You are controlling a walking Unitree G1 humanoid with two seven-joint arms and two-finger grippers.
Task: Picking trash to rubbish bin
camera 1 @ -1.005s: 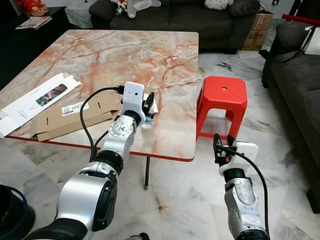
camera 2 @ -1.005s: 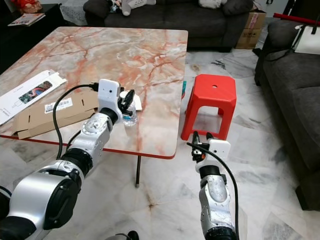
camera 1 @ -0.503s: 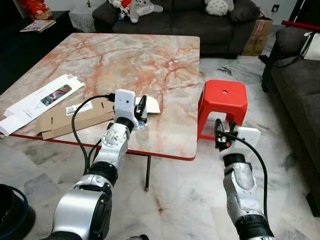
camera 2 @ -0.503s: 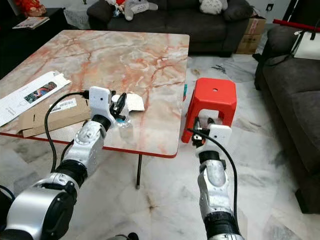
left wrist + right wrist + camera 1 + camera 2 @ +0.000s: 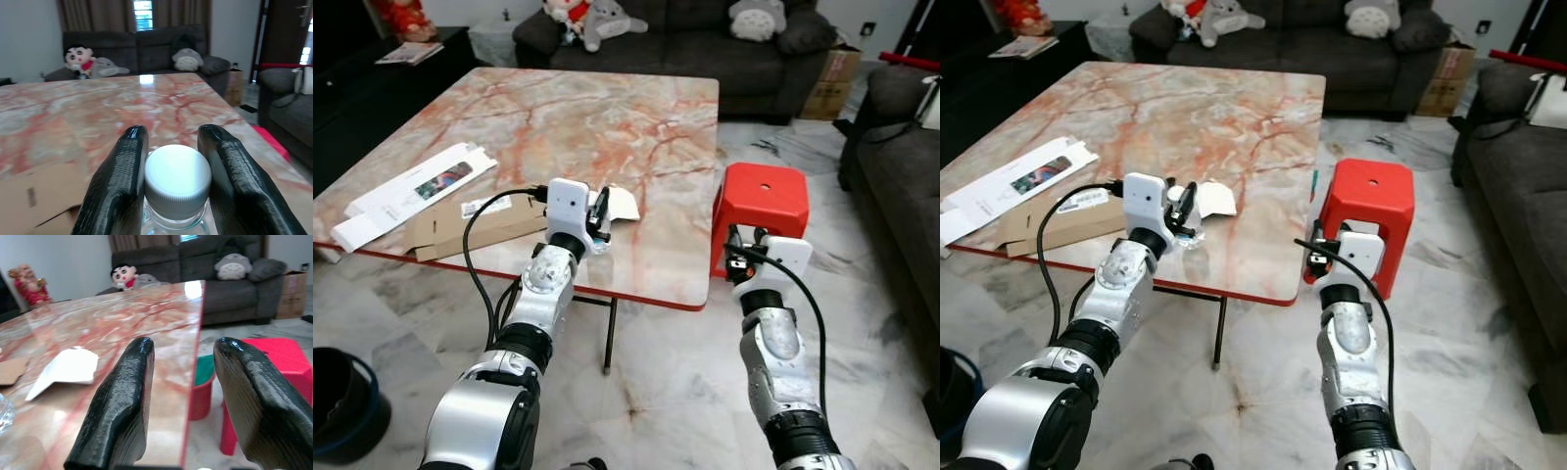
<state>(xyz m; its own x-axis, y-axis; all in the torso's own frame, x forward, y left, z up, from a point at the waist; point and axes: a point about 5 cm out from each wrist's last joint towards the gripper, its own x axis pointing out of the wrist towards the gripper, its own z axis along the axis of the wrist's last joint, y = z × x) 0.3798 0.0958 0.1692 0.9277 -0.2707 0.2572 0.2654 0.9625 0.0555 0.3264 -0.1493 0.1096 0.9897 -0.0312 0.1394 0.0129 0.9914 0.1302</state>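
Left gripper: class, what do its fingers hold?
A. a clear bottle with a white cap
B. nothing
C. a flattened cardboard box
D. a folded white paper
A: in the left wrist view the left gripper has its black fingers pressed on either side of the bottle, just under its white cap.

Table (image 5: pixel 558 108) — square top, red-veined marble pattern, red edge. On it near the front-left edge: flattened brown cardboard (image 5: pixel 475 223), with a flattened white box (image 5: pixel 411 191) beside it, overhanging the edge. Near the front edge: a clear bottle with a white cap (image 5: pixel 177 186), upright — white paper (image 5: pixel 622 204) just behind.
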